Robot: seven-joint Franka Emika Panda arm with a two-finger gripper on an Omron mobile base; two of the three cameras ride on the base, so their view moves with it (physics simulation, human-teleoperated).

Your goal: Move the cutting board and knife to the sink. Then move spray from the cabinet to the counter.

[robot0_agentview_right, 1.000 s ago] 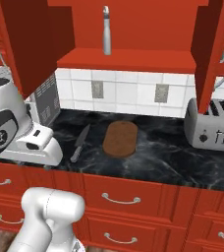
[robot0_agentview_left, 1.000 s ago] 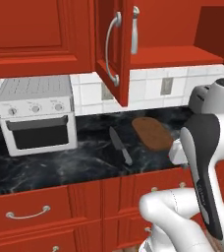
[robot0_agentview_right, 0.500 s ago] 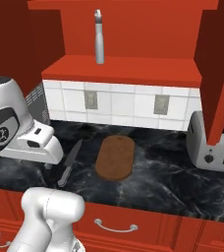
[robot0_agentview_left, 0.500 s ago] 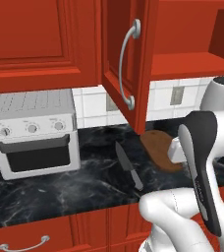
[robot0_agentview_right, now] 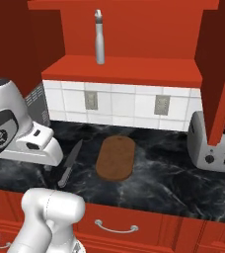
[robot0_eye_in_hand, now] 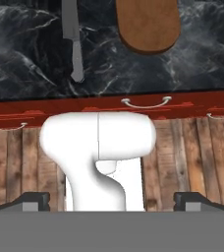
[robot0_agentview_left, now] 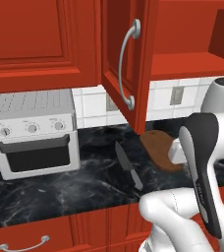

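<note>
The cutting board [robot0_agentview_right: 115,158] and the knife [robot0_agentview_right: 69,164] are lying side by side on the table [robot0_agentview_right: 173,183], between an oven [robot0_agentview_left: 34,133] and a toaster [robot0_agentview_right: 214,146]. The spray [robot0_agentview_right: 99,43] is standing on the open cabinet [robot0_agentview_right: 134,69] shelf above. The gripper [robot0_eye_in_hand: 112,202], jaws apart, is holding nothing.

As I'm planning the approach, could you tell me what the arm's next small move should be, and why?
Probably reach the open gripper forward and down toward the cutting board. The board and knife lie side by side, untouched, on the counter, and the gripper holds nothing.
</note>
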